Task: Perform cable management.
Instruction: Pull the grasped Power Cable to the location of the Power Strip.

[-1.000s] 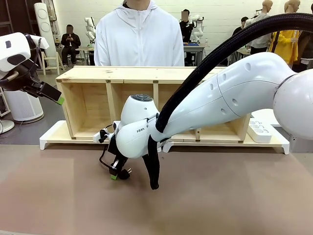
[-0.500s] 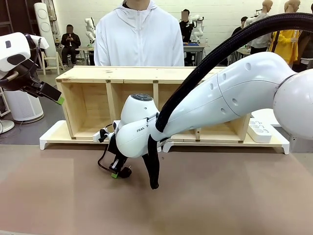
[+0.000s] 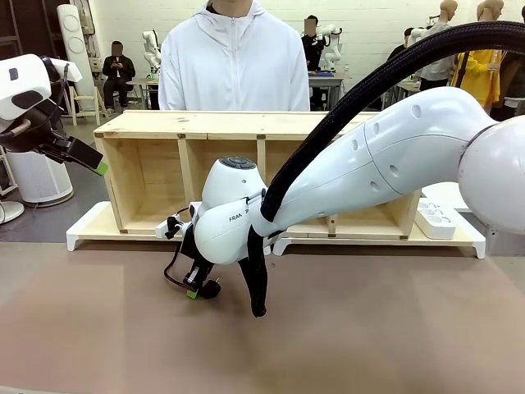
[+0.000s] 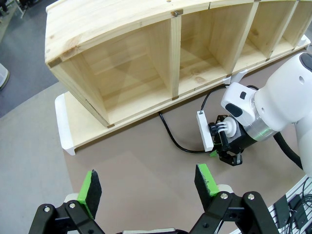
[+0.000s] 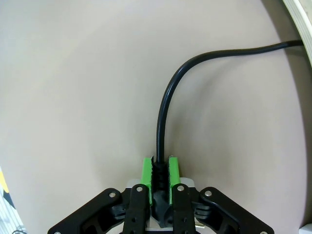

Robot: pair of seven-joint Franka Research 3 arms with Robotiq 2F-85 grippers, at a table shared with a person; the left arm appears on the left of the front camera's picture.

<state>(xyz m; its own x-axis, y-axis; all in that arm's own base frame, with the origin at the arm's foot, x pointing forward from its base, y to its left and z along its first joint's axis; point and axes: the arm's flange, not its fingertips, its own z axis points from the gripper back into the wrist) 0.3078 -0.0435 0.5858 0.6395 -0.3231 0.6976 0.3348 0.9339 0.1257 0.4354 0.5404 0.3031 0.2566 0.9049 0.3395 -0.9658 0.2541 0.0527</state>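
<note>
The right end effector [image 5: 159,165] is pressed together on the cable [image 5: 163,112], pinching the ribbed stretch at its plug end, low over the brown surface [image 3: 369,328] just in front of the wooden shelf [image 3: 213,123]. From that grip the cable bends away in a curve and runs across the surface to the foot of the shelf, near its left end. The left end effector [image 4: 146,181] hangs spread and empty, up off the shelf's left side, and a person [image 3: 234,57] in a white jacket stands behind the shelf
</note>
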